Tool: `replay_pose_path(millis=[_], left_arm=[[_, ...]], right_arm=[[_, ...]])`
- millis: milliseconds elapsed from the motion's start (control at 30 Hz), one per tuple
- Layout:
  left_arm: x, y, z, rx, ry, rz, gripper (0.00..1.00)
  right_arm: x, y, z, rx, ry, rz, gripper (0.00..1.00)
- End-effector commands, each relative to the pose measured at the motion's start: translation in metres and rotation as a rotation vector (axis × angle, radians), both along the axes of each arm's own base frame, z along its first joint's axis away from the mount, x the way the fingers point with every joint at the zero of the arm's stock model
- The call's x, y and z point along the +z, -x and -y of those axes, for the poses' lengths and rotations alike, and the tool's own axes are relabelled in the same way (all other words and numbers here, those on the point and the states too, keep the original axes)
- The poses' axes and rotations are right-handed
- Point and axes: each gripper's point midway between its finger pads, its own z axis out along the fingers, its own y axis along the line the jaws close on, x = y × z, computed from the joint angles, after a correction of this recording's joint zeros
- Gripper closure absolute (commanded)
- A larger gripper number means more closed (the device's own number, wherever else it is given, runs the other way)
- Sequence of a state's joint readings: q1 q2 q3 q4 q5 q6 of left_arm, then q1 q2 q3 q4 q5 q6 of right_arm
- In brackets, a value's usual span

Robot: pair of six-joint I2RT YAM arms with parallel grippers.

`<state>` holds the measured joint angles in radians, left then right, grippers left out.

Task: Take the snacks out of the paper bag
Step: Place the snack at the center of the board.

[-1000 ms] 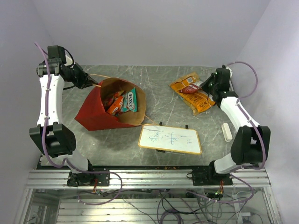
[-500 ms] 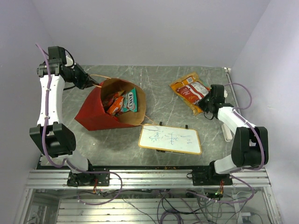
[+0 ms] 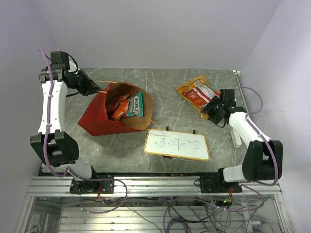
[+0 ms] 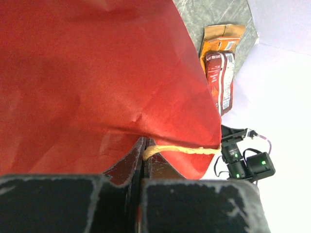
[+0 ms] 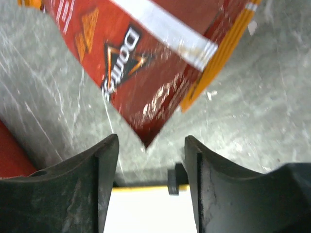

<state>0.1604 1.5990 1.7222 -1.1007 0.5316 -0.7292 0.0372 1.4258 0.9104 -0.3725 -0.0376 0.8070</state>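
Observation:
The red paper bag (image 3: 99, 119) lies on its side at the left, brown mouth facing right. Teal (image 3: 137, 104) and orange-red snacks (image 3: 119, 108) show inside it. My left gripper (image 3: 97, 89) is shut on the bag's string handle (image 4: 184, 150), with red paper (image 4: 97, 73) filling the left wrist view. At the right, a red packet (image 3: 205, 93) rests on the large orange chip bag (image 3: 185, 91). My right gripper (image 3: 213, 109) stands open just short of the red packet's corner (image 5: 146, 77), nothing between its fingers.
A yellow-framed whiteboard (image 3: 177, 144) lies near the front middle, and its edge shows under my right fingers (image 5: 146, 208). A small white bar (image 3: 236, 137) sits at the right edge, beside the wall.
My right gripper moved toward the near side with the red packet, opened and let it go on the orange chip bag. The left gripper still holds the handle.

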Motion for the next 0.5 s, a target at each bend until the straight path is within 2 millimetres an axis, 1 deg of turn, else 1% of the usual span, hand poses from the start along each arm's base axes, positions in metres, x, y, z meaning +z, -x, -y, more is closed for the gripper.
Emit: replay_pose_path(millis=[0,33,100,167,200,233,300,400,467], left_arm=[[0.006,0.010,0.006,-0.027,-0.004,0.018,0.93],[0.007,0.010,0.006,-0.029,-0.007,0.021,0.93],[0.009,0.011,0.007,-0.029,-0.012,0.026,0.93],[0.009,0.012,0.008,-0.030,-0.015,0.027,0.93],[0.009,0.013,0.009,-0.031,-0.015,0.029,0.93],[0.008,0.014,0.009,-0.030,-0.016,0.026,0.93],[0.007,0.015,0.010,-0.034,-0.017,0.025,0.93],[0.006,0.019,0.012,-0.036,-0.019,0.021,0.93],[0.004,0.021,0.013,-0.041,-0.016,0.017,0.93]], right_arm=[[0.024,0.035,-0.009,0.143,0.048,-0.031,0.39],[0.034,0.036,-0.014,0.185,0.059,-0.014,0.37],[0.059,0.034,-0.036,0.293,0.054,0.034,0.36],[0.078,0.035,-0.075,0.450,0.036,0.082,0.35],[0.090,0.035,-0.098,0.529,0.020,0.116,0.34],[0.097,0.038,-0.122,0.609,-0.002,0.141,0.33],[0.103,0.043,-0.166,0.745,-0.041,0.178,0.32],[0.102,0.049,-0.218,0.857,-0.091,0.210,0.31],[0.097,0.048,-0.246,0.892,-0.134,0.231,0.31]])
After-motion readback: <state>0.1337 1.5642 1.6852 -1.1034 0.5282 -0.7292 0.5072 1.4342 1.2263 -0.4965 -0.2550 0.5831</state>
